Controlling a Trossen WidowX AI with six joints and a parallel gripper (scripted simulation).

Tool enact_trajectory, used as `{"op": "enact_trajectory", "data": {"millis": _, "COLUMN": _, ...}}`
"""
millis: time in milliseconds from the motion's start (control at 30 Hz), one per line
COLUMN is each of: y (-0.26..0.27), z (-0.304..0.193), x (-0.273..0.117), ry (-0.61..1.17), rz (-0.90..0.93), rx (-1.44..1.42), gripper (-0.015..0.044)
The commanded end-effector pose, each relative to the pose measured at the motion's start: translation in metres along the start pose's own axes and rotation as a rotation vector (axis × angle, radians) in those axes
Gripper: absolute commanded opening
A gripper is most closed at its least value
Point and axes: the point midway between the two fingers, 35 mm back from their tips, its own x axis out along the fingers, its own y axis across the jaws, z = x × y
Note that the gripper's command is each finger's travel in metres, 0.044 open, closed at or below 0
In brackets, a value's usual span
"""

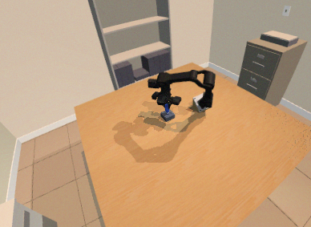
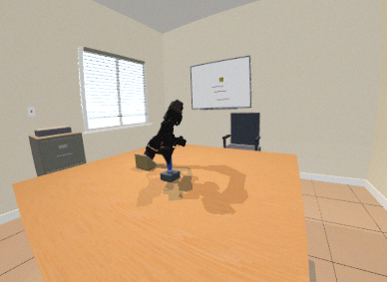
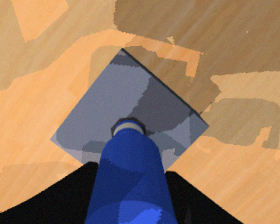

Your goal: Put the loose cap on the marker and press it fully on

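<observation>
The dark holder block sits on the table. My gripper points down above it, shut on the blue cap. In the wrist view the cap lines up with the marker's place in the block. A pale ring shows at its far end, within the dark hole rim. The cap hides most of the marker. In the top and exterior views a blue upright piece spans from the fingers to the block; the join between cap and marker cannot be made out, nor how far the cap is on.
The arm's base plate stands on the wooden table, off to one side of the block. The arm arches over from it. A shelf, a filing cabinet and a chair stand beyond the table.
</observation>
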Motion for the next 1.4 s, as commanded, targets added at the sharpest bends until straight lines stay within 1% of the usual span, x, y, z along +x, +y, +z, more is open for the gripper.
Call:
{"op": "enact_trajectory", "data": {"millis": 0, "y": 0.001, "z": 0.0, "x": 0.007, "ry": -0.003, "rz": 0.002, "rx": 0.003, "gripper": 0.0}}
{"op": "enact_trajectory", "data": {"millis": 367, "y": 0.001, "z": 0.0, "x": 0.012, "ry": -0.004, "rz": 0.003, "rx": 0.003, "gripper": 0.0}}
{"op": "enact_trajectory", "data": {"millis": 933, "y": 0.001, "z": 0.0, "x": 0.012, "ry": 0.0, "rz": 0.003, "rx": 0.0, "gripper": 0.044}}
{"op": "enact_trajectory", "data": {"millis": 1033, "y": 0.0, "z": 0.0, "x": 0.004, "ry": 0.0, "rz": 0.003, "rx": 0.001, "gripper": 0.044}}
{"op": "enact_trajectory", "data": {"millis": 1167, "y": -0.001, "z": 0.0, "x": -0.045, "ry": 0.002, "rz": 0.001, "rx": 0.002, "gripper": 0.044}}
{"op": "enact_trajectory", "data": {"millis": 1233, "y": 0.001, "z": -0.001, "x": -0.061, "ry": 0.002, "rz": 0.002, "rx": 0.002, "gripper": 0.044}}
{"op": "enact_trajectory", "data": {"millis": 1367, "y": 0.001, "z": -0.001, "x": -0.063, "ry": 0.002, "rz": 0.002, "rx": 0.002, "gripper": 0.044}}
